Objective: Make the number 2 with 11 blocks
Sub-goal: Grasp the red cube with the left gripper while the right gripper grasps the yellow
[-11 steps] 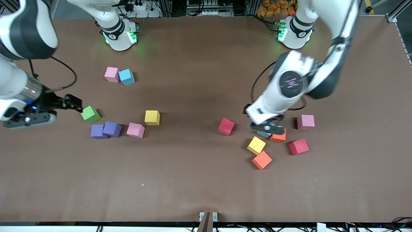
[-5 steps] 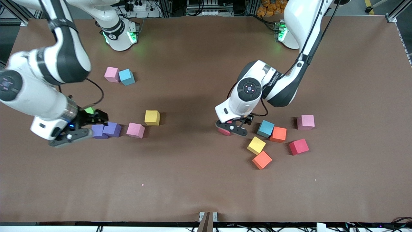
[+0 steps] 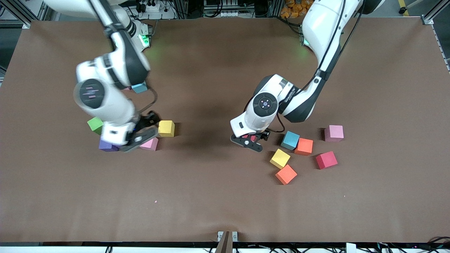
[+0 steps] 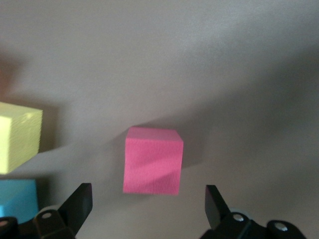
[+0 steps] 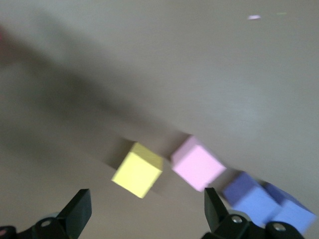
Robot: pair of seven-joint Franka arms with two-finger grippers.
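Note:
The blocks lie loose in two groups, and no number 2 is in view. My left gripper (image 3: 254, 138) hangs open low over a red block (image 4: 153, 160), which lies just ahead of its spread fingers. A light blue block (image 3: 290, 140), orange block (image 3: 304, 146) and yellow block (image 3: 280, 158) sit beside it. My right gripper (image 3: 147, 128) is open above the table near a yellow block (image 5: 138, 169) and a pink block (image 5: 198, 163), with nothing between its fingers. Its arm partly hides the purple blocks (image 3: 105, 146).
A green block (image 3: 95, 124) lies beside the right arm's hand. A light blue block (image 3: 140, 88) peeks out under that arm. Toward the left arm's end sit a pink block (image 3: 334, 133), a red block (image 3: 326, 160) and an orange block (image 3: 286, 174).
The right arm swung in from the table's end, past the green block, to over the purple and pink blocks. The left gripper shifted from the light blue and orange blocks to over the red block.

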